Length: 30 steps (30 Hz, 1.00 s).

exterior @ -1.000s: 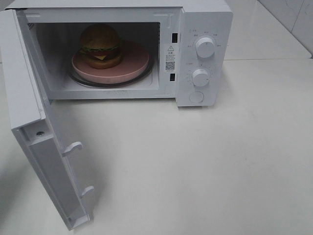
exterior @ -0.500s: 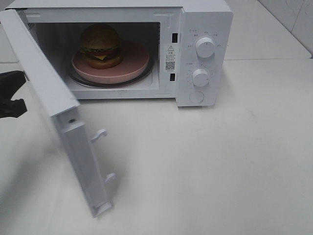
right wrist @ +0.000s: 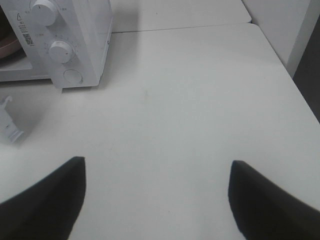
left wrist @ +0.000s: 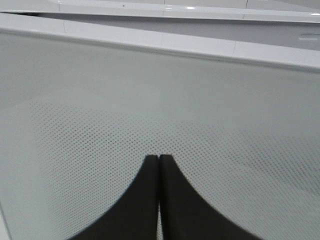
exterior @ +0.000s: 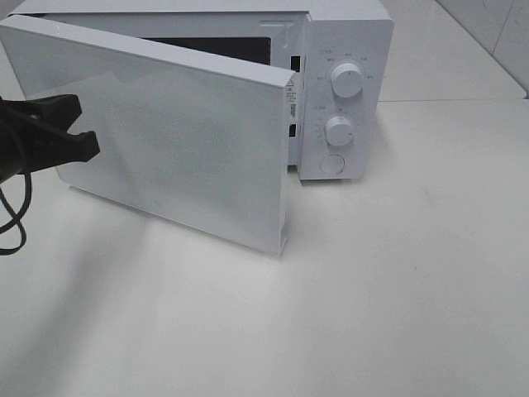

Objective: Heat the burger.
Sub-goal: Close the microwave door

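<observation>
We can read no words — only faint, tiny print on the microwave's control panel (exterior: pixel 372 157) and a warning triangle on its sticker (right wrist: pixel 21 16).

a white table (exterior: pixel 397 289) carries a white microwave (exterior: pixel 345 33) toward its far side, with the door (exterior: pixel 182 141) standing partly open over the tabletop in front.

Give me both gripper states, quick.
Left gripper: shut, holding nothing, tips against the microwave door.
Right gripper: open, empty, above the table.
</observation>
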Motion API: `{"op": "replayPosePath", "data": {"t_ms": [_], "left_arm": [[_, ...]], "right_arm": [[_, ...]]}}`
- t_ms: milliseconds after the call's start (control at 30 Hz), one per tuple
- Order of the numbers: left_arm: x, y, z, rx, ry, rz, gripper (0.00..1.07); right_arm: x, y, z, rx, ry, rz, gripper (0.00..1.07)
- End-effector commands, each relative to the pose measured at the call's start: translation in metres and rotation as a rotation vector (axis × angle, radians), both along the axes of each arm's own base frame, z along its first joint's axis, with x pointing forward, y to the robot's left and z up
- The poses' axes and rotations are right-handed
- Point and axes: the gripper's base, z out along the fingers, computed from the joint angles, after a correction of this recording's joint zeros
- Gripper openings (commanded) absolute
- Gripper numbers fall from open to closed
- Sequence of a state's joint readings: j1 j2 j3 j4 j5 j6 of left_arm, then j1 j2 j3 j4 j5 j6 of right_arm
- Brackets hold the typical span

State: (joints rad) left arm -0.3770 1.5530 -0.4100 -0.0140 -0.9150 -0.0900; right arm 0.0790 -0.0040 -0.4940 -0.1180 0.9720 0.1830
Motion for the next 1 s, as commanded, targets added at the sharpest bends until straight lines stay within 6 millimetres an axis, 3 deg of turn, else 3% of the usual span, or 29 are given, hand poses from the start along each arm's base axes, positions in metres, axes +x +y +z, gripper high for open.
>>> {"op": "replayPosePath", "data": {"t_ms": [33, 200, 367, 533, 1000], "left_arm": [[0.002, -0.005, 0.003, 0.000, 0.004, 0.008, 0.00], [0.008, -0.014, 0.002, -0.008, 0.041, 0.009, 0.00], [0.020, -0.044, -0.003, -0.003, 0.054, -0.062, 0.00], [0.025, -0.059, -0.004, -0.019, 0.056, -0.079, 0.00], [0.049, -0.086, -0.005, -0.069, 0.049, -0.067, 0.00]], "right_arm": [[-0.004, 0.000, 0.000, -0.002, -0.032, -0.006, 0.76], [-0.004, 0.000, 0.000, -0.002, -0.032, -0.006, 0.76], [-0.004, 0.000, 0.000, -0.002, -0.032, -0.006, 0.76], [-0.004, 0.000, 0.000, -0.002, -0.032, -0.006, 0.76], [-0.004, 0.000, 0.000, -0.001, -0.032, -0.005, 0.76]]}}
